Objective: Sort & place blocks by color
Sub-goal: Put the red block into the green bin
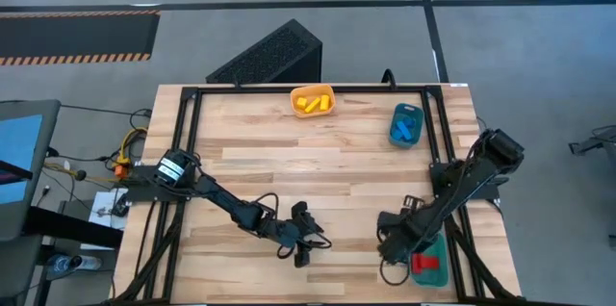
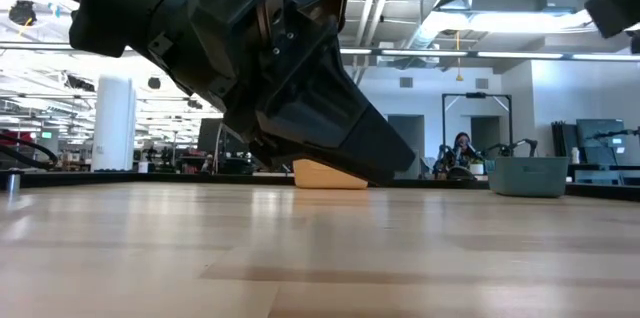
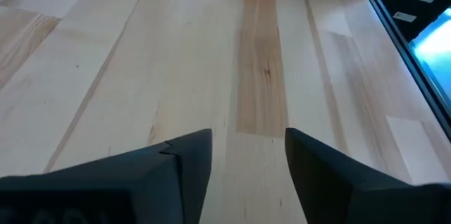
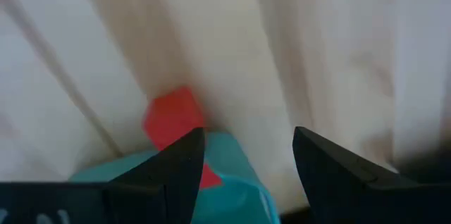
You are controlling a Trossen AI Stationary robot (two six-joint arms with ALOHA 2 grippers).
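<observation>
Red blocks (image 1: 424, 264) sit in the teal tray (image 1: 435, 272) at the counter's (image 1: 327, 166) near right corner; 1 red block (image 4: 174, 117) lies just outside its rim. Yellow blocks (image 1: 312, 104) fill the orange tray (image 1: 313, 91), blue blocks (image 1: 405, 128) the blue tray (image 1: 408, 109), both at the far edge. Left hand (image 1: 306, 246), near edge, fingers spread, nothing between. Right hand (image 1: 392, 246) beside the teal tray, fingers spread, nothing pinched.

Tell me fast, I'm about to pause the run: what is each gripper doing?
Left gripper: open, holding nothing, low over bare table.
Right gripper: open, empty, beside the teal tray and a red block.
</observation>
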